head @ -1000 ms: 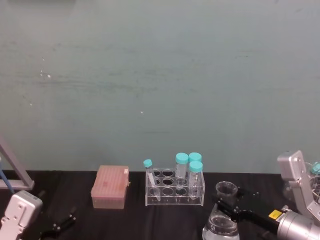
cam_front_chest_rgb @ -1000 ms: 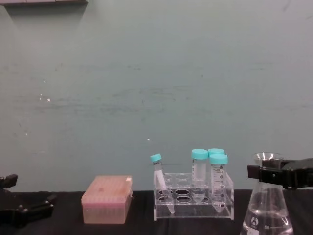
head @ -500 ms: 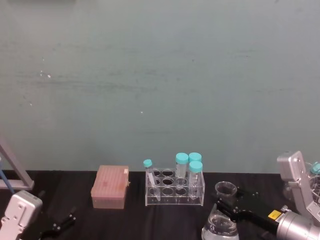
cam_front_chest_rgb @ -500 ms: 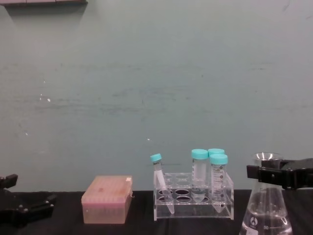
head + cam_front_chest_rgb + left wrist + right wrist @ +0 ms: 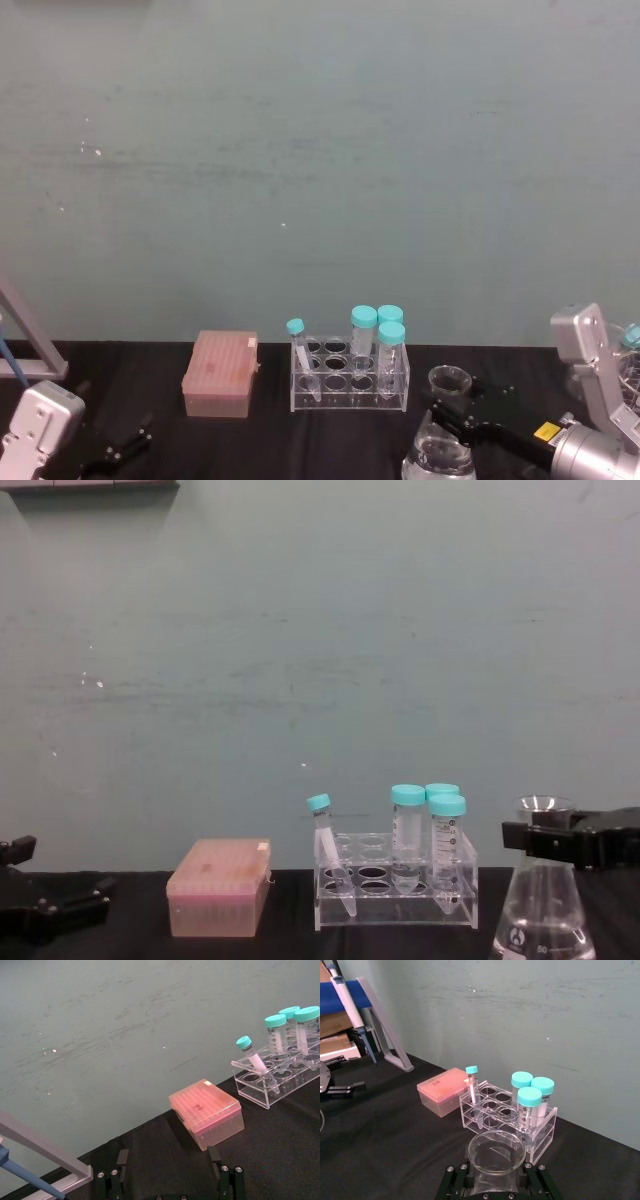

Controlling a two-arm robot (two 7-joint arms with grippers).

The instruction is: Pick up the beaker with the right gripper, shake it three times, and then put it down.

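Nearest the robot, on the right side of a black table, the black blocky right gripper is clamping its flat jaws around the narrow neck of a clear glass conical beaker with white graduation marks. The beaker is standing upright, its flared rim showing just above the jaws; whether its wide base is touching the table cannot be told. In the right wrist view the rim is sitting between the two black fingers.

On the left side, the black thin-fingered left gripper is resting low near the table with its fingers spread apart, holding nothing.

Farther back, near the middle, a clear plastic tube rack is holding teal-capped tubes, one thin tube leaning. To its left, well apart from the beaker, a pink translucent lidded box is lying flat. At the far left a grey slanted stand is sitting on the table.

Behind everything, a plain scuffed teal wall is rising.
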